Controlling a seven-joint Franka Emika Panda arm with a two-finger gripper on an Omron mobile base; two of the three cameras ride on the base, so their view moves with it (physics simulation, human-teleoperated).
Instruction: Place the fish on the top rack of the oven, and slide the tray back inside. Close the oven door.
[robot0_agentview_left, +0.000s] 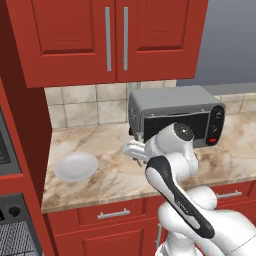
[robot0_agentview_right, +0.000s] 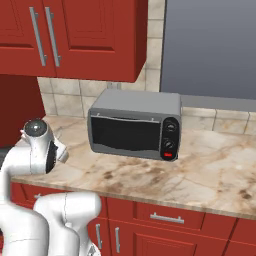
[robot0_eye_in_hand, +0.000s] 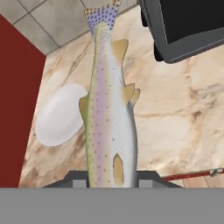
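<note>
Hand view shows the slim grey-beige speckled fish (robot0_eye_in_hand: 109, 109) with a paler belly running up the middle of the picture, its spotted tail at twelve o'clock and its lower end wedged between the two dark fingers (robot0_eye_in_hand: 75, 180) of the gripper (robot0_eye_in_hand: 111, 179), which is clamped on the fish. Behind it, at nine o'clock, a round white plate (robot0_eye_in_hand: 59, 116) lies on the beige marbled stone counter (robot0_eye_in_hand: 183, 127), apart from the fish. At one o'clock stands the small grey toaster oven (robot0_eye_in_hand: 188, 28) with its dark glass door. In the left base view the white arm (robot0_agentview_left: 175, 165) reaches over that counter in front of the toaster oven, with the plate at its nine o'clock. Red wooden cabinets (robot0_agentview_left: 110, 37) hang above the counter.
</note>
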